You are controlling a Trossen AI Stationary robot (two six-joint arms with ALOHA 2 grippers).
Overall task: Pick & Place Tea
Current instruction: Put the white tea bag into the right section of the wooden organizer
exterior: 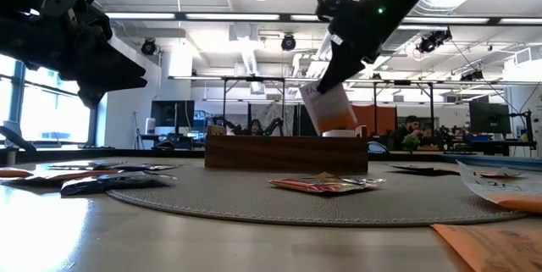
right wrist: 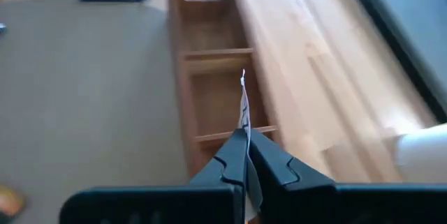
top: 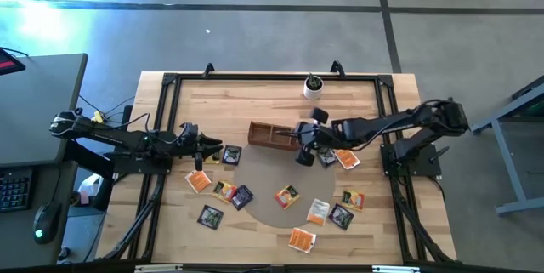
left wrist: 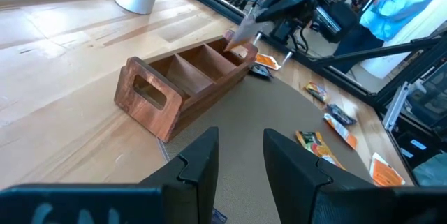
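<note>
The right gripper [right wrist: 244,137] pinches a whitish sachet [right wrist: 244,105] edge-on between clamped fingers, holding it over the wooden box [left wrist: 183,88], above the compartment nearest that arm (the box has three). The other sachets [top: 287,196] lie scattered flat on the round mat [top: 268,184] and the table [top: 255,94]. The left gripper [left wrist: 239,158] hangs near the mat's left edge, fingers parted and empty.
</note>
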